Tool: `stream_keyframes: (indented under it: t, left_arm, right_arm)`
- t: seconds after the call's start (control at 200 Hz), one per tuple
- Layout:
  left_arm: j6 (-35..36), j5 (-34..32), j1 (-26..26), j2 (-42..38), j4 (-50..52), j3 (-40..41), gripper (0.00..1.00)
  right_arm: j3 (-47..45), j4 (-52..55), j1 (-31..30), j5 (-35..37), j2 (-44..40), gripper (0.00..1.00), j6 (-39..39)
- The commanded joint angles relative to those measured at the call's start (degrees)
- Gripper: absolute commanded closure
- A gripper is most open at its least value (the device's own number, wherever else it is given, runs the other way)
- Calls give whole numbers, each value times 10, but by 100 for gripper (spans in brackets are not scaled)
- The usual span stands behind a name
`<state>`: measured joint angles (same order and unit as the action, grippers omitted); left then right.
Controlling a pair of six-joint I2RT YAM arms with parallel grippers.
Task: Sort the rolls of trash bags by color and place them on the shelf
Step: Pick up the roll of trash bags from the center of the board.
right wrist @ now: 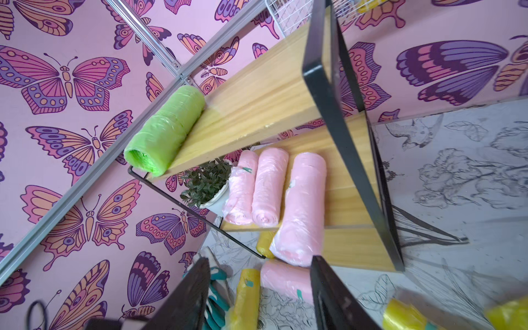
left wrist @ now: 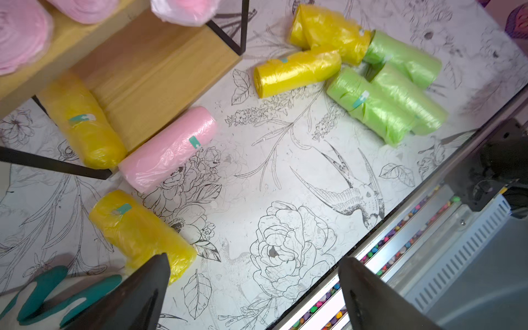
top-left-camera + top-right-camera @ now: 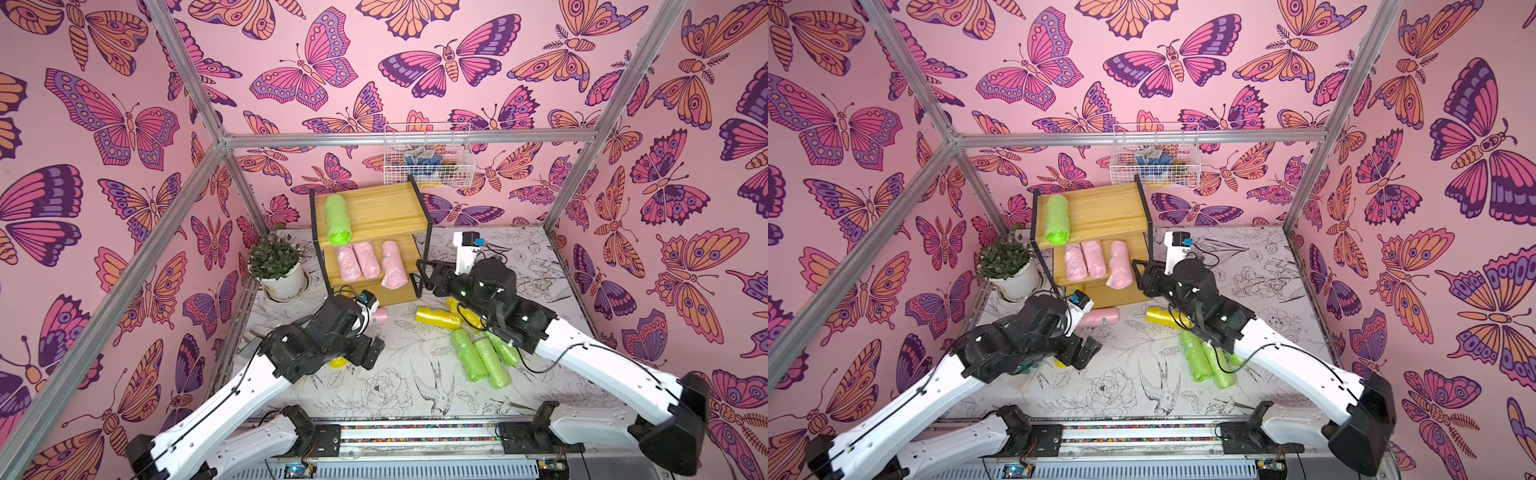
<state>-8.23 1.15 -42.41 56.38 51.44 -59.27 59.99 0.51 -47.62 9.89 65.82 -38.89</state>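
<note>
The shelf (image 3: 386, 208) stands at the back of the table. One green roll (image 3: 337, 219) lies on its top board and three pink rolls (image 3: 365, 261) on the middle board, the rightmost overhanging the front edge. A yellow roll (image 2: 81, 120) lies at the bottom board's left end. On the table are a pink roll (image 2: 168, 148), a yellow roll (image 2: 140, 231), two more yellow rolls (image 3: 438, 316) and three green rolls (image 3: 478, 359). My left gripper (image 2: 254, 258) hangs open and empty beside the near yellow roll. My right gripper (image 1: 259, 259) is open and empty by the shelf's right end.
A potted plant (image 3: 276, 266) stands left of the shelf. A white wire basket (image 3: 428, 158) hangs on the back wall above it. A teal-and-white cloth (image 2: 43, 294) lies by the left gripper. The arms' rail (image 3: 415, 432) runs along the table's front edge.
</note>
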Motion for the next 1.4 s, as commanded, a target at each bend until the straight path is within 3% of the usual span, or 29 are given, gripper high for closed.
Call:
stream_keyframes:
  t: [0.0,0.145,0.245,0.33,0.686,1.152,1.392]
  left_arm:
    - [60,75,45,26,24,-32,6]
    - [139,52,60,67,34,-36,11]
    - [212,42,78,78,43,-12,2]
    - [249,7,88,71,-1,28,2]
    - [462,-5,140,99,-120,114,2]
    - [529,-67,169,210,-332,154,6]
    - [543,-79,171,271,-344,124,8]
  right_arm:
    - [-41,74,1,41,-78,41,14]
    - [-89,140,1,93,-203,38,26]
    - [-105,192,1,125,-275,36,38]
    - [-117,230,1,145,-322,34,44]
    - [-169,300,1,167,-420,32,39]
    - [-144,365,1,132,-415,30,47]
    - [-166,379,1,139,-448,30,20]
